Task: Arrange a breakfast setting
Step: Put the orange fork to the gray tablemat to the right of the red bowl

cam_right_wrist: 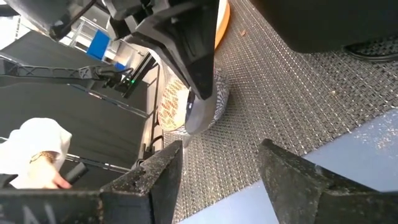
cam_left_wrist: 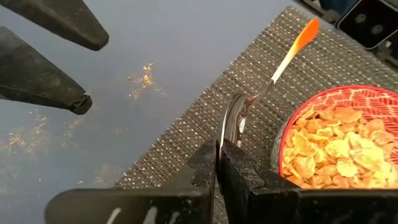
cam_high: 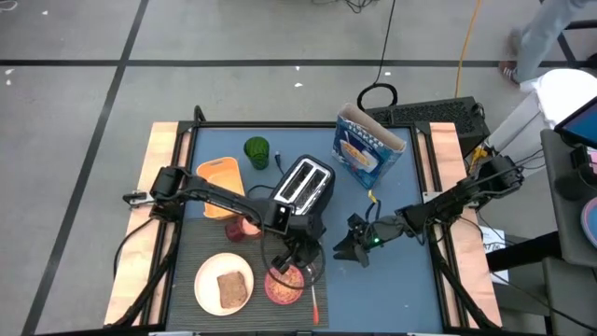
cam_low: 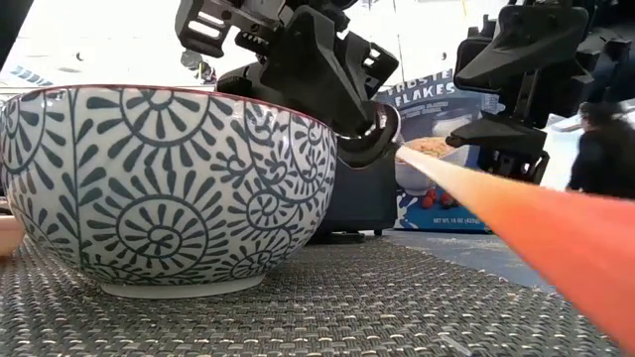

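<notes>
A round cream plate [cam_high: 207, 283] with a brown toast slice [cam_high: 233, 288] sits on the woven mat at the near left. Beside it stands the bowl of cereal [cam_high: 283, 285], red inside and blue-patterned outside [cam_low: 169, 188]. My left gripper [cam_high: 297, 254] hovers just beyond the bowl, shut on the red-handled metal spoon [cam_high: 314, 303]. My right gripper [cam_high: 353, 247] stands open to the right of it, above the table, with nothing between its fingers [cam_right_wrist: 217, 165]. My left gripper pinches the spoon's metal bowl end [cam_left_wrist: 232, 121] edgewise between its two fingertips. The fingers slant down from the far left, in line with the spoon. The red handle [cam_left_wrist: 306, 32] runs on toward the table's near edge, right of the cereal bowl, over the mat.
A silver-black toaster [cam_high: 303, 184] stands behind the left gripper. A blue cereal box [cam_high: 367, 145] is at the far right, with an orange container [cam_high: 221, 182] and a green cup [cam_high: 256, 151] at the far left. Cereal crumbs lie on the blue tabletop [cam_left_wrist: 144, 76].
</notes>
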`<action>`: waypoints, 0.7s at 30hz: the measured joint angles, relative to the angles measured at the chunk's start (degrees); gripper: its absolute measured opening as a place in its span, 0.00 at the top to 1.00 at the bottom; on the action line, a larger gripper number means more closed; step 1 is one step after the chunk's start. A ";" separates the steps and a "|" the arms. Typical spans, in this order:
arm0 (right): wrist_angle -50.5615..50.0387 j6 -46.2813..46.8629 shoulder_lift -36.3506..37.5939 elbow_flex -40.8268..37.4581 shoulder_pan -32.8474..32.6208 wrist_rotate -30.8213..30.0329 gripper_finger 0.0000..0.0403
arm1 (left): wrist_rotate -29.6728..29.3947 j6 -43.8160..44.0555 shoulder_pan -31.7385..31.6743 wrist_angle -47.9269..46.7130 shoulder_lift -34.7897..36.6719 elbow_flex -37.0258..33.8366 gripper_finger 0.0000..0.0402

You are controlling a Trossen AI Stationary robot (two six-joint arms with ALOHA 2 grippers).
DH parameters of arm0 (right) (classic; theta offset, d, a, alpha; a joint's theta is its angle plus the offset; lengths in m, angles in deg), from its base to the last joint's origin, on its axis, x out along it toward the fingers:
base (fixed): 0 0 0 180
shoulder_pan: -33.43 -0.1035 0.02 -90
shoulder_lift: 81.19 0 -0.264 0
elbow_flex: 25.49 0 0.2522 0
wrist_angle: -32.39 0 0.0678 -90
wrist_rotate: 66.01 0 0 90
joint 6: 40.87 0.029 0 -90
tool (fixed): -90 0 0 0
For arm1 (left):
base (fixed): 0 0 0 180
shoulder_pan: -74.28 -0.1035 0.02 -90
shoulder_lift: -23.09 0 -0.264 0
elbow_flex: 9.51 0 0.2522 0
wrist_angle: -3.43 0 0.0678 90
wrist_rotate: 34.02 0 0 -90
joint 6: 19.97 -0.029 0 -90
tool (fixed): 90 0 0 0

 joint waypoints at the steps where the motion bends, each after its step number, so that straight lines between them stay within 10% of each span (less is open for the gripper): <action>1: 0.00 -0.02 0.00 0.00 0.00 0.00 0.50 | -0.43 -0.02 0.04 0.02 0.00 0.00 0.95; 21: -0.03 -0.20 0.00 0.00 0.00 0.02 0.50 | -2.06 -1.34 2.25 4.77 -0.20 -4.87 0.94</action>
